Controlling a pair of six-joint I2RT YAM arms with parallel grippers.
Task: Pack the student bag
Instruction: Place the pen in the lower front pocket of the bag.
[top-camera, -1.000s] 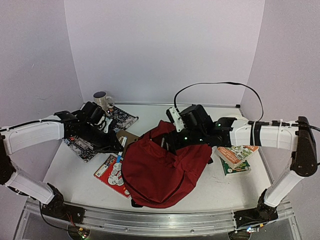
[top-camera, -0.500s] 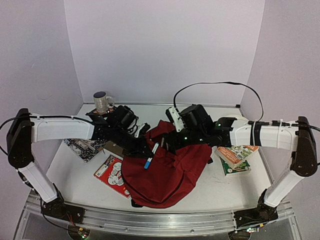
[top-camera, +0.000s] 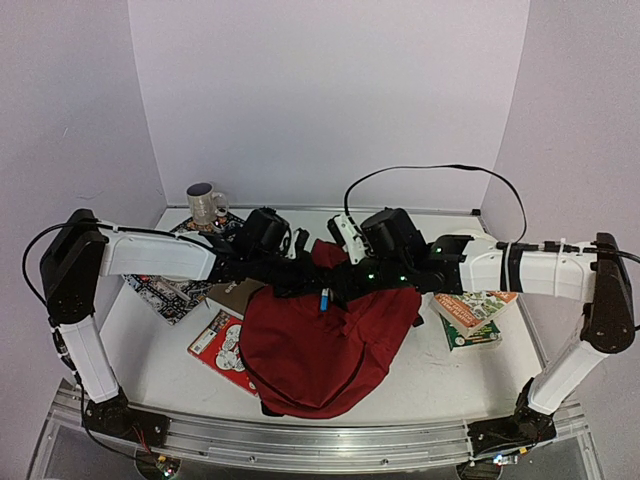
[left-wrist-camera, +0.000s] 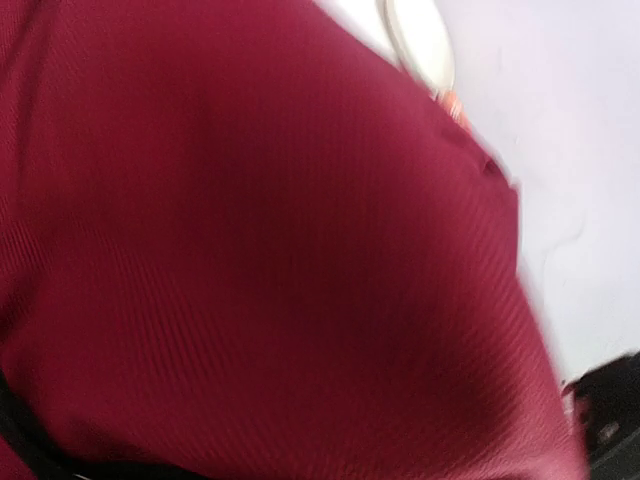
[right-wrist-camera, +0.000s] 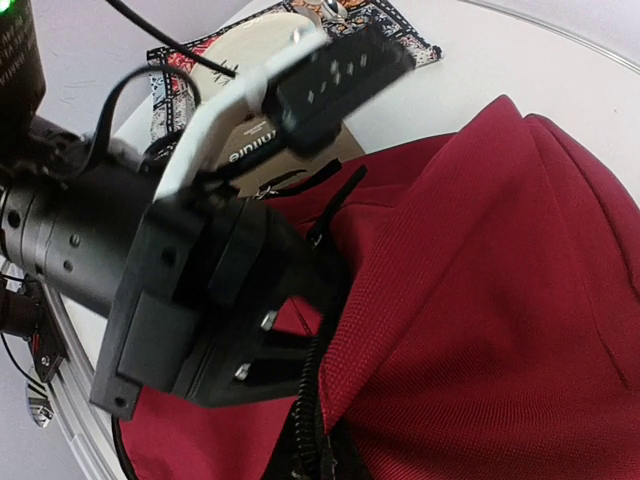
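Observation:
The student bag (top-camera: 320, 345), dark red with black zips, lies in the middle of the table with its opening at the back. My right gripper (top-camera: 347, 278) is shut on the bag's zip edge (right-wrist-camera: 325, 400) and holds it up. My left gripper (top-camera: 312, 285) reaches into the opening and is shut on a white pen with a blue end (top-camera: 325, 298). The right wrist view shows the left gripper's black body (right-wrist-camera: 200, 300) at the opening, its fingertips hidden. The left wrist view shows mostly blurred red fabric (left-wrist-camera: 250, 250).
A mug (top-camera: 203, 205) stands at the back left on a patterned cloth (top-camera: 165, 292). A brown notebook (top-camera: 232, 295) and a red sticker book (top-camera: 220, 345) lie left of the bag. Two books (top-camera: 470, 315) lie at the right.
My left arm has swung right from the patterned cloth to the bag's opening, carrying the pen. My right gripper has kept hold of the bag's edge.

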